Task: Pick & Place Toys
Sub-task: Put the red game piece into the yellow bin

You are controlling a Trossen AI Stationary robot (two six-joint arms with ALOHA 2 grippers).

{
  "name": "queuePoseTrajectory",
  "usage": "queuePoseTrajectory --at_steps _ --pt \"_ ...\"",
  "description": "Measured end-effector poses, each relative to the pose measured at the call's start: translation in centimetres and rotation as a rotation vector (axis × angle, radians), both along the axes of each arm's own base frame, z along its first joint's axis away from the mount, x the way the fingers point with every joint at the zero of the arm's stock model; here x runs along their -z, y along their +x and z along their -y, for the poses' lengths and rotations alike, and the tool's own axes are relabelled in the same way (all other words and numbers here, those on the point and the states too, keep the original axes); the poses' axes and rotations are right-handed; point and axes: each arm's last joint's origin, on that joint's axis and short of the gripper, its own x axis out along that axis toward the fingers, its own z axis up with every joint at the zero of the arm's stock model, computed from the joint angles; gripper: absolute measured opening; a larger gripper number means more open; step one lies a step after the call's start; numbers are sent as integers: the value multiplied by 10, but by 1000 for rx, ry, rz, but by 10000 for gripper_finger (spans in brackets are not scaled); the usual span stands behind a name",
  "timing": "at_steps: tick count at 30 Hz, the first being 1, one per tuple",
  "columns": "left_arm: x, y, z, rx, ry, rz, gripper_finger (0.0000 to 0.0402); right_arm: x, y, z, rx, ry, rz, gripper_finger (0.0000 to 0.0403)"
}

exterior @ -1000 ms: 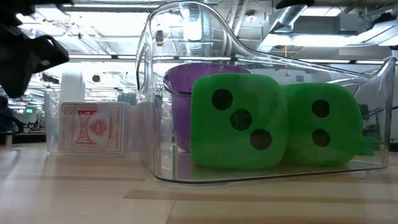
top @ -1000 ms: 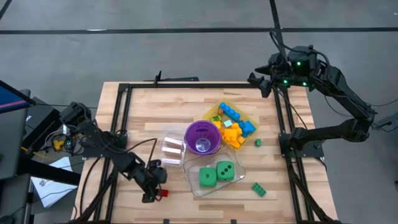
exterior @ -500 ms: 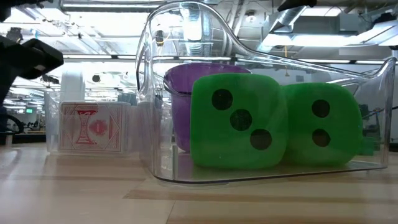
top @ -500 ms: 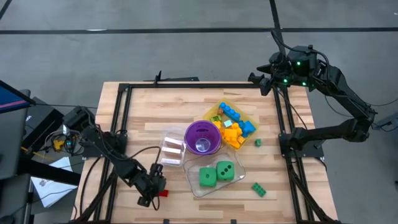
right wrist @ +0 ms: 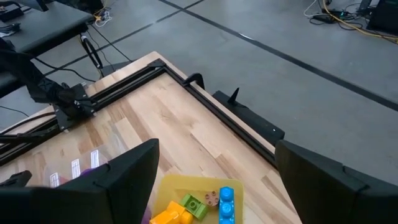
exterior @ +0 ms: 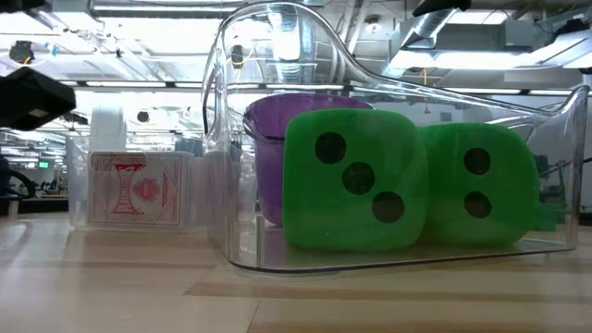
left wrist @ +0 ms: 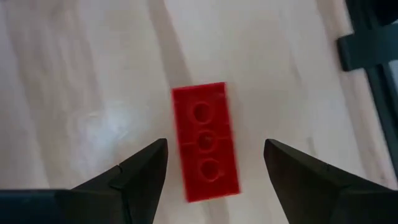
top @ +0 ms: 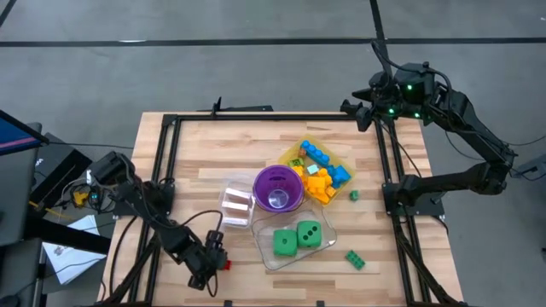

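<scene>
We see the left gripper [left wrist: 214,163] spread wide around the red brick [left wrist: 206,142], near the dice tub [top: 320,249].

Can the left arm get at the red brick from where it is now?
Probably yes. The left end effector hangs open right over the red brick, one finger either side, and nothing else lies between them on the bare table.

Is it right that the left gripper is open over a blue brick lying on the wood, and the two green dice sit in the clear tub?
Not quite: the brick is red, not blue. The left wrist view shows it lying flat on the wood between the open fingers of the left gripper. The rest holds: in the high view the two green dice sit in the clear tub.
</scene>
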Motion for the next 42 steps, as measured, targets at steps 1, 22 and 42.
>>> queuePoseTrajectory --at_steps 1,22,42 --pt "2 0 1 0 -1 -1 262 0 0 0 0 0 0 311" --pt "10 6 10 -172 -140 -35 125 0 0 0 4 10 0 311" --pt "-81 -15 -38 -329 -371 60 125 1 6 -12 -118 -46 -35 311"
